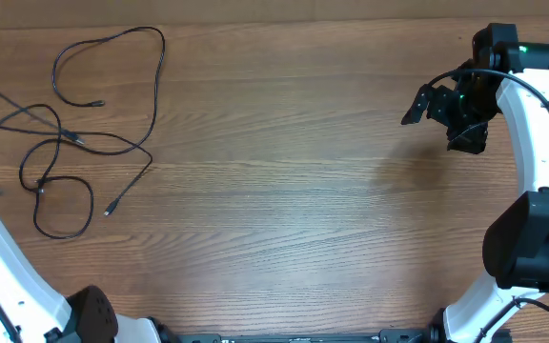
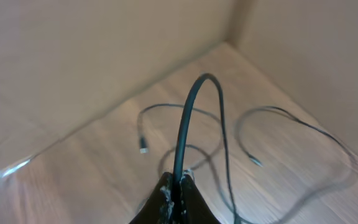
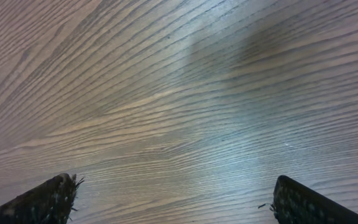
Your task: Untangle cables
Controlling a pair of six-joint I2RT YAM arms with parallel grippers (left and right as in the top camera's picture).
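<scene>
Thin black cables (image 1: 65,136) lay in loose, overlapping loops at the far left of the wooden desk (image 1: 284,210), seen from above. Several strands crossed at a knot-like junction near the desk's left edge. One wide loop reached toward the back of the desk and another curled toward the front. Small plug ends (image 1: 110,210) rested on the bare wood just beside the loops.

The left end effector (image 2: 178,180) was clenched on a strand of the cables (image 2: 182,134), as its wrist camera showed. The strand rose from between the closed jaws, arched over and fell back toward the desk. More of the cord spread in curves beneath it, with a metal-tipped plug (image 2: 143,149) lying flat on the wood. Pale walls met in a corner behind the scene. In the overhead view the left end effector sat mostly beyond the picture's left edge, and only the white left arm (image 1: 8,276) showed clearly.

The right end effector (image 1: 441,119) hung over the far right of the desk, well apart from the cables, at the end of the curved white right arm (image 1: 532,162). It was released, its jaws spread wide. The right wrist camera showed its two dark fingers (image 3: 48,199) at opposite lower corners, with only wood grain between them (image 3: 176,199).
</scene>
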